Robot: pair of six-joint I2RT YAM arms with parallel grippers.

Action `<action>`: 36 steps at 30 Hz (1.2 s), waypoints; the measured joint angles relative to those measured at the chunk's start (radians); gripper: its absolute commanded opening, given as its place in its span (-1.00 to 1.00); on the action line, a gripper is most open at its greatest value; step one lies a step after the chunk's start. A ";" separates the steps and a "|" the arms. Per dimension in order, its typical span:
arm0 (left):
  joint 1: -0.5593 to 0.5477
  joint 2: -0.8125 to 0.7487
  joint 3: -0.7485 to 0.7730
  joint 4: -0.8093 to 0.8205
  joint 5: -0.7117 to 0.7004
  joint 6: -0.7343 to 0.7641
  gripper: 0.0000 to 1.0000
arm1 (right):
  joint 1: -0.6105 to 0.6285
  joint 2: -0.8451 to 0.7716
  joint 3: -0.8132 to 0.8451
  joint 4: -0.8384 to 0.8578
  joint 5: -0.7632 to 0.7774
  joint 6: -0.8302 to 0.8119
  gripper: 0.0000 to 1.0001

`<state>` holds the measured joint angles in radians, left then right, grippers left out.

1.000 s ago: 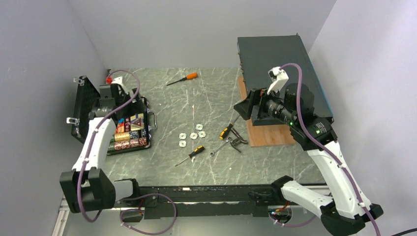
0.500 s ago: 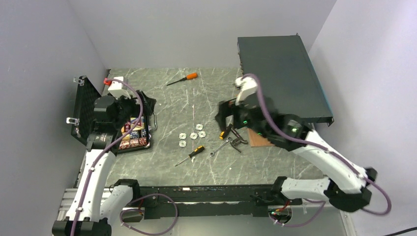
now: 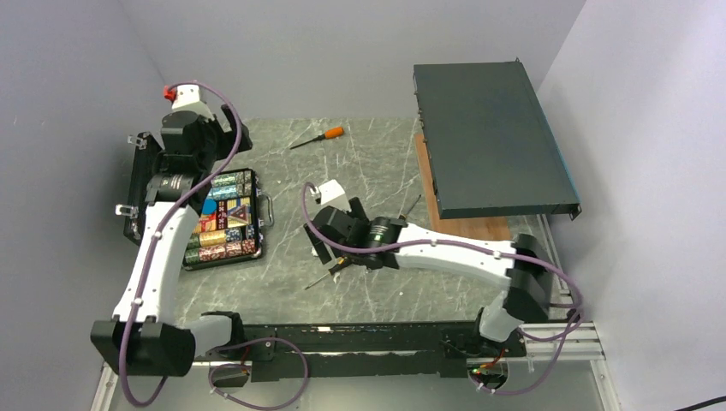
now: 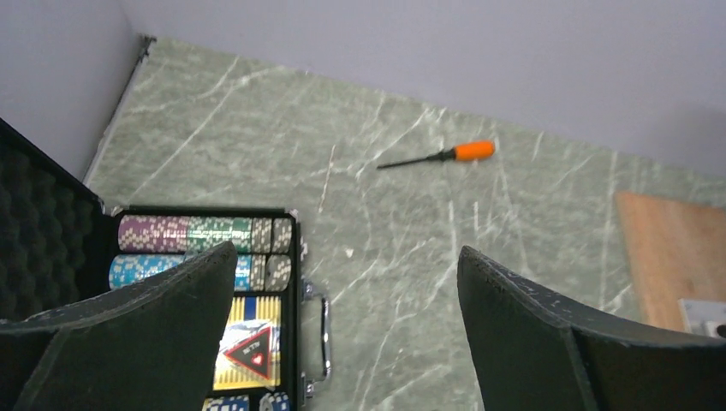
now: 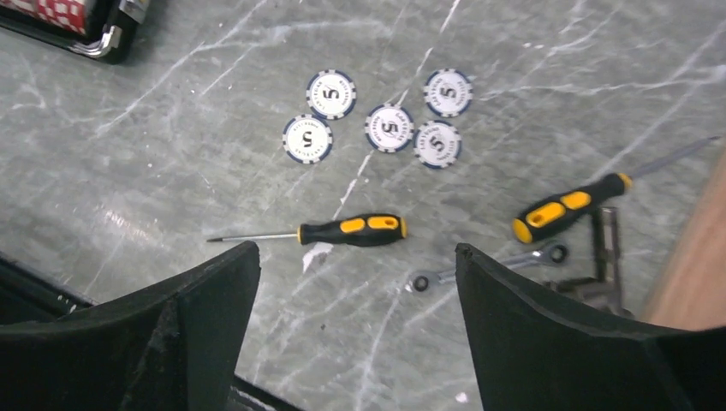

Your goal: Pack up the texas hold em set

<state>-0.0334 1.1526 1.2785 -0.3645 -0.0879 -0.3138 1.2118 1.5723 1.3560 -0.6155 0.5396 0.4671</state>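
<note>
Hovering wide and empty, the right pincer (image 5: 355,253) sits over five loose chips (image 5: 389,128) on the worktop (image 3: 377,154), well right of the open case (image 3: 137,193). The flat chips may skid under the fingers, or the nearby screwdriver (image 5: 353,230) could get grabbed instead. The left pincer (image 4: 347,250), wide and empty, hangs above the case.

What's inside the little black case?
Rows of colourful poker chips lie side by side in the case, with a packet showing a red triangle between the rows. From above, the left arm covers the case's left part, so what lies there cannot be seen.
</note>
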 measured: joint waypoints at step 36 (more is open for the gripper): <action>0.200 0.239 -0.031 -0.034 0.500 -0.090 0.99 | -0.349 0.457 0.066 0.096 -0.362 -0.127 0.04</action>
<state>0.1669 1.3918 1.2472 -0.3985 0.4118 -0.4038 0.8631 2.0289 1.4223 -0.5198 0.1772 0.3397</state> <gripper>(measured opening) 0.994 0.543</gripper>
